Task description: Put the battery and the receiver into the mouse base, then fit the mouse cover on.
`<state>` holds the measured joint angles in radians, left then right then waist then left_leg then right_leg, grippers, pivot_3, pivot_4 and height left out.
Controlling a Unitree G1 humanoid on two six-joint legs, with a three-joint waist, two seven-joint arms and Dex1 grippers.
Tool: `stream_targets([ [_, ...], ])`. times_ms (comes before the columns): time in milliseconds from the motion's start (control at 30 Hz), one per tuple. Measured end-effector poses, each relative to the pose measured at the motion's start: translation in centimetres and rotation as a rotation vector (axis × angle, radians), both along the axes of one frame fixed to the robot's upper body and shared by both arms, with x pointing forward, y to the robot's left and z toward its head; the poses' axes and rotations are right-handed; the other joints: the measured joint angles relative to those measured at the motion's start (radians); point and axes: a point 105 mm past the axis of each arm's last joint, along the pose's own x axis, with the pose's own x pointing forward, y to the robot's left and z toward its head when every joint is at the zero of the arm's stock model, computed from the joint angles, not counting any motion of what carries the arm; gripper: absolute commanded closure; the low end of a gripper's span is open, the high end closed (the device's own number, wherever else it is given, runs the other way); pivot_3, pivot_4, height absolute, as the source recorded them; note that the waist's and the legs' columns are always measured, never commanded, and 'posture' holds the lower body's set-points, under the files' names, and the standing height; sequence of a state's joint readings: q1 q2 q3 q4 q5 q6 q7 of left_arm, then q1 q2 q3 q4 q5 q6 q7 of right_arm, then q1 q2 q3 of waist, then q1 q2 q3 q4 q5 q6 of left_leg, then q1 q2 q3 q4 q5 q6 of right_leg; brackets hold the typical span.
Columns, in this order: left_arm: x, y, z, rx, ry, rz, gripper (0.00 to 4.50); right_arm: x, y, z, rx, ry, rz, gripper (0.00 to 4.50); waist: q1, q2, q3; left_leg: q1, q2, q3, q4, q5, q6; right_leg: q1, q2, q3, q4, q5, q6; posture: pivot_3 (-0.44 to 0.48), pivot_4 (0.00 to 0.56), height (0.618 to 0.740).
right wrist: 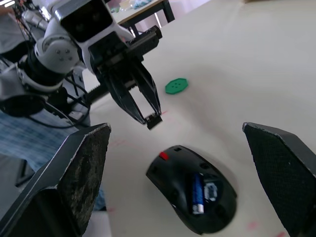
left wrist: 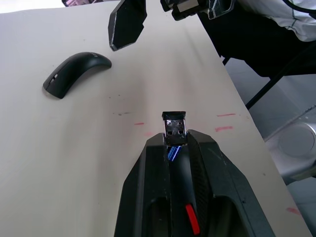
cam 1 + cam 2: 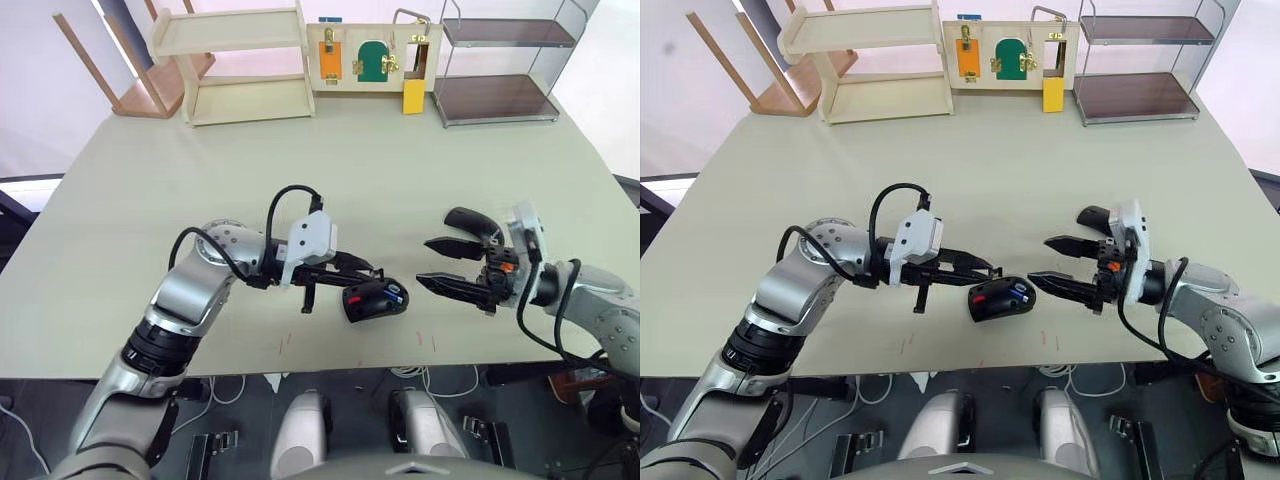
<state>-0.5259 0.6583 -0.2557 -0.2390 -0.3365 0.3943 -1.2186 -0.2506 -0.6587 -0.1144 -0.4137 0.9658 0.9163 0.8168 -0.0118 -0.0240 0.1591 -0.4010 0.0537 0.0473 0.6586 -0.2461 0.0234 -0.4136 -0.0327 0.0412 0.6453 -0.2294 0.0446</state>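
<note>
Our left gripper [image 1: 150, 117] has its two black fingers pinched on the tiny grey-and-black rectangular USB receiver [image 2: 175, 128], held above the black oval mouse base [image 1: 193, 195] with red inner parts. Our right gripper [image 3: 447, 267] hangs spread wide with nothing between its fingers, just right of the base. The small blue cylindrical battery [image 1: 197, 193] lies inside the base. The smooth glossy black mouse cover [image 2: 75, 73] rests on the pale table [image 3: 400, 170], farther right, near our right gripper.

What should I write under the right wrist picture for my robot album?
The left hand holds the tiny grey-and-black receiver above the black oval mouse base, where the small blue battery already sits.
</note>
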Motion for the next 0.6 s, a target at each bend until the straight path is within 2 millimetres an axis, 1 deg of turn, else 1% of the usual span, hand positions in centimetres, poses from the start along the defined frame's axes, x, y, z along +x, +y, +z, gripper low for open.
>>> stream_targets([
  [167, 0.1, -0.2, 0.3, 0.004, -0.049, -0.012, 4.43, -0.2, 0.7, -0.4, 0.005, 0.231, 0.011, 0.0, 0.0, 0.0, 0.0, 0.0, 0.0, 0.0, 0.0, 0.0, 0.0, 0.0, 0.0, 0.0, -0.001, 0.001, -0.001, 0.0, 0.15, 0.74],
  [300, 0.0, -0.6, -0.1, 0.014, -0.045, -0.031, 4.43, -0.2, 1.1, -0.6, 0.004, 0.427, 0.032, 0.0, -0.001, 0.0, 0.0, -0.001, 0.0, 0.0, 0.0, 0.0, 0.0, 0.0, 0.0, 0.0, -0.001, 0.001, -0.001, 0.0, 0.15, 0.74],
  [433, 0.0, -0.6, -0.1, 0.019, -0.047, -0.034, 4.43, -0.4, 1.2, -1.2, 0.009, 0.558, 0.044, 0.0, -0.002, -0.001, 0.0, -0.001, 0.0, 0.0, 0.0, 0.0, 0.0, 0.0, 0.0, 0.0, -0.001, 0.001, -0.001, 0.0, 0.15, 0.74],
  [467, 0.0, -0.6, -0.2, 0.02, -0.048, -0.034, 4.43, -0.8, 1.3, -1.6, 0.017, 0.647, 0.056, 0.0, -0.001, -0.001, 0.0, -0.002, 0.0, -0.001, 0.0, 0.0, 0.0, 0.0, 0.0, -0.001, -0.002, 0.001, -0.001, 0.0, 0.15, 0.74],
  [500, 0.0, -0.6, -0.2, 0.02, -0.048, -0.034, 4.43, -0.9, 1.3, -1.7, 0.02, 0.663, 0.06, 0.0, -0.002, -0.001, 0.001, -0.002, 0.0, -0.001, 0.0, 0.0, 0.001, 0.0, 0.0, -0.001, -0.002, 0.001, -0.001, 0.0, 0.15, 0.74],
  [533, 0.0, -0.6, -0.2, 0.02, -0.048, -0.035, 4.43, -1.1, 1.7, -1.9, 0.035, 0.726, 0.07, 0.0, -0.003, -0.001, 0.001, -0.003, 0.0, -0.001, 0.0, -0.001, 0.001, 0.0, 0.0, 0.0, -0.003, 0.002, 0.002, 0.0, 0.15, 0.74],
  [567, 0.0, -0.7, -0.1, 0.02, -0.05, -0.036, 4.43, -1.0, 2.0, -1.9, 0.033, 0.737, 0.069, 0.0, -0.004, -0.001, 0.001, -0.003, 0.0, 0.0, 0.0, -0.001, 0.001, -0.001, 0.0, 0.0, -0.003, 0.002, 0.002, 0.0, 0.15, 0.74],
  [600, 0.0, -0.7, -0.1, 0.02, -0.051, -0.037, 4.43, -0.7, 2.2, -1.9, 0.035, 0.734, 0.062, 0.4, -0.005, -0.001, 0.001, -0.002, 0.0, -0.001, 0.0, -0.001, 0.001, -0.001, 0.0, 0.0, -0.003, 0.002, 0.003, 0.0, 0.15, 0.74],
])
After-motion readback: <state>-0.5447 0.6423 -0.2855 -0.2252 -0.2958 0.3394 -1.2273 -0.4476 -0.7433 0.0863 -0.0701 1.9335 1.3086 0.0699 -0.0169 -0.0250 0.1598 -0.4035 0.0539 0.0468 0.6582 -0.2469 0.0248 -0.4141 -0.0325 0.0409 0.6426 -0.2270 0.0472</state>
